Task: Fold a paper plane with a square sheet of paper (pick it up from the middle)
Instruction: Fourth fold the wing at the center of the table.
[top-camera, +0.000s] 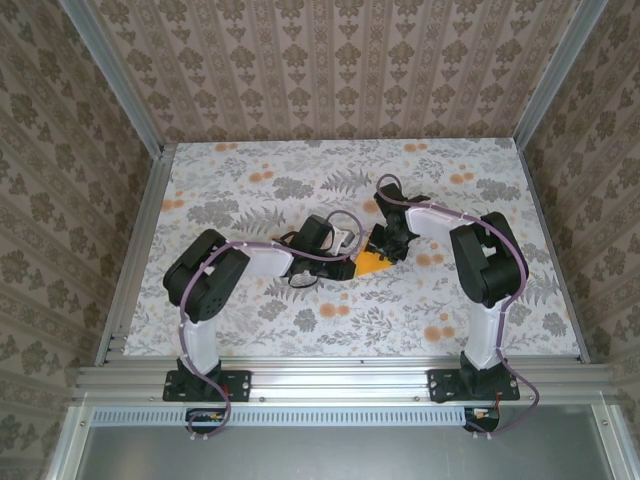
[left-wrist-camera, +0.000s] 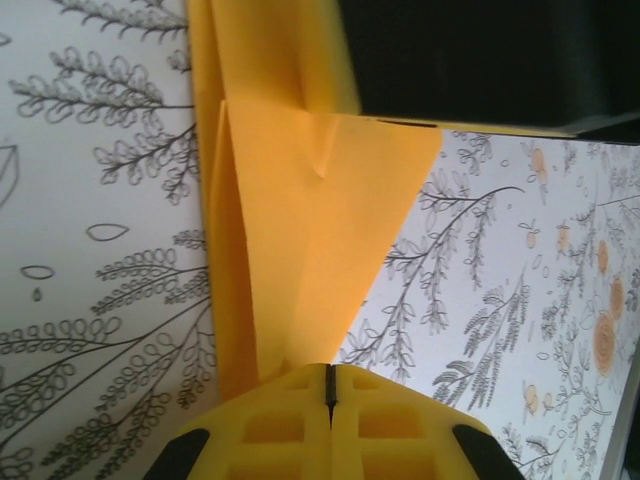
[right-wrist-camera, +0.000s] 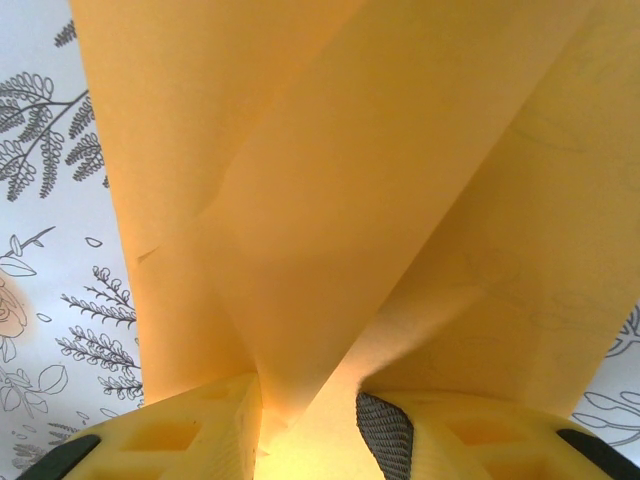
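The square sheet of paper (top-camera: 372, 264), now a creased orange-yellow shape with folded flaps, sits near the centre of the top external frame, just above the flower-patterned desk (top-camera: 250, 310), between the 2 arms. The left end effector (top-camera: 350, 262) meets it from the left, and the right end effector (top-camera: 386, 248) from the upper right.

In the left wrist view the 2 yellow fingers (left-wrist-camera: 260, 430) at the bottom edge are pressed together, and the paper's narrow lower end runs into them, so this end effector is closed on the paper. The folded sheet widens toward the top of that frame, where a black part of the other arm (left-wrist-camera: 470, 60) covers it.

In the right wrist view the paper passes down between the 2 fingers (right-wrist-camera: 190, 435) at the bottom of the frame, 1 with a dark pad, and this end effector does not yet grip it, its jaws partly apart.
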